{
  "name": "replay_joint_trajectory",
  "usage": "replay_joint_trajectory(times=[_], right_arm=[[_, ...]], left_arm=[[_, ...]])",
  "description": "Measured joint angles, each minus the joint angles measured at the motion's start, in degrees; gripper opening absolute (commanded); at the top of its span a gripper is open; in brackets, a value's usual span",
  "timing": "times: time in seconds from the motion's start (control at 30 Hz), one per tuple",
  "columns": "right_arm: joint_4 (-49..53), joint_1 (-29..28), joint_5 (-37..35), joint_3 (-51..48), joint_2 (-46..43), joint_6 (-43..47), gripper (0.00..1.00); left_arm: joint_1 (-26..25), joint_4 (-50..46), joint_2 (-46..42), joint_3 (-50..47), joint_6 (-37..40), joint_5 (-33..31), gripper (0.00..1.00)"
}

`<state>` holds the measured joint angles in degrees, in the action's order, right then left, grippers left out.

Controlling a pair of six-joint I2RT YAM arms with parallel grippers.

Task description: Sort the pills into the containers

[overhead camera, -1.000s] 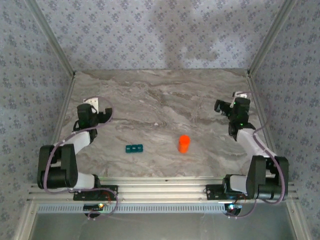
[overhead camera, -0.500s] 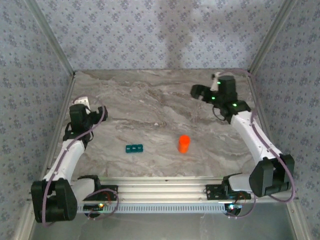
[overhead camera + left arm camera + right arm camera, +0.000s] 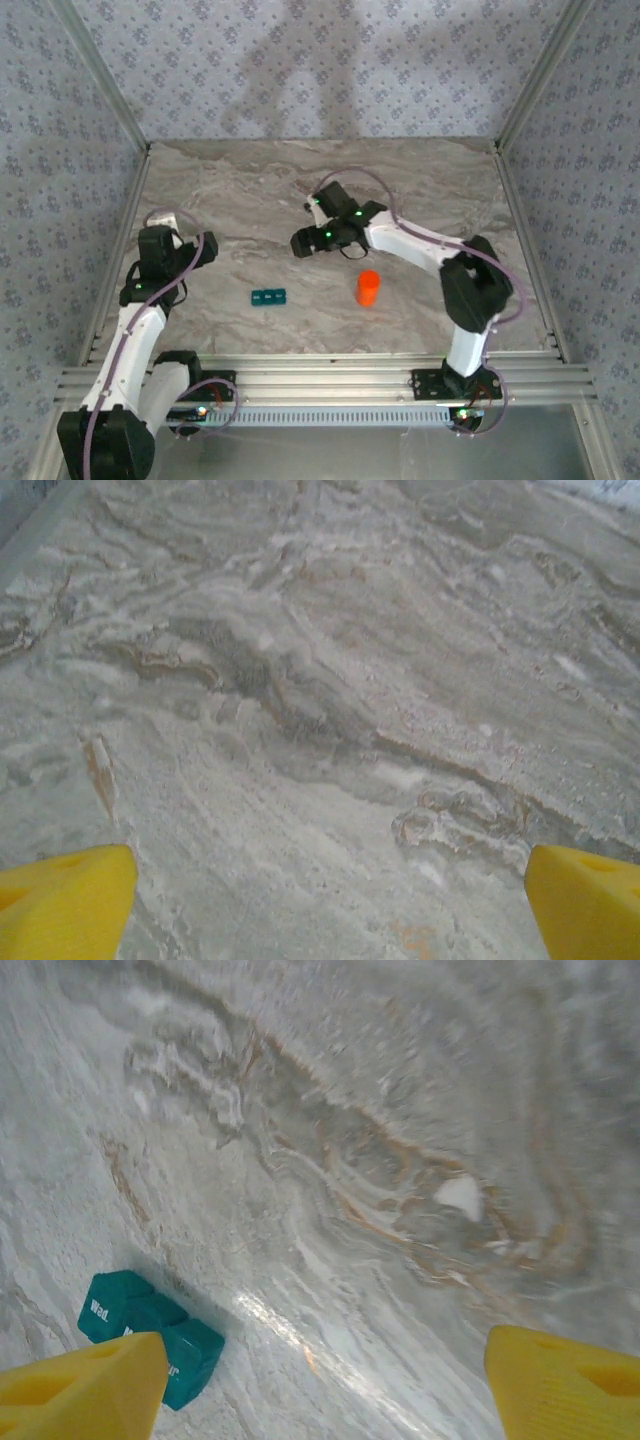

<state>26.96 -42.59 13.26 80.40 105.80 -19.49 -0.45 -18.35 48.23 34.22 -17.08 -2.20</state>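
Approach step: your right fingers (image 3: 570, 1385), spread open, hang beyond the teal pill box (image 3: 268, 296), left fingers (image 3: 65, 905) open too; next, likely lower toward its lids

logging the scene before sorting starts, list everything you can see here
pill box: 1, teal, three joined compartments, on the table near the front
bottle: 1, orange, upright, right of the pill box, apart from it
table: 1, grey marbled, under everything
walls: 3, blue-grey patterned, back and both sides
left gripper: 1, yellow jaws open, above bare table at left
right gripper: 1, yellow jaws open, mid-table, beyond the pill box
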Motion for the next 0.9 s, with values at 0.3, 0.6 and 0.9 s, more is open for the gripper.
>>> replay_joint_trajectory(times=[0.3, 0.6, 0.9], right_arm=[[2.2, -3.0, 5.6, 9.5, 12.6, 2.0, 0.8], [2.9, -6.6, 9.6, 11.2, 14.4, 2.6, 0.79], [3.9, -8.9, 12.6, 11.1, 14.4, 4.3, 0.77]], left_arm=[[-0.1, -6.0, 8.6, 5.7, -0.4, 1.3, 0.99], [-0.1, -7.3, 11.5, 9.1, 0.5, 1.5, 0.99], [-0.1, -7.7, 12.3, 9.3, 1.5, 1.5, 0.99]])
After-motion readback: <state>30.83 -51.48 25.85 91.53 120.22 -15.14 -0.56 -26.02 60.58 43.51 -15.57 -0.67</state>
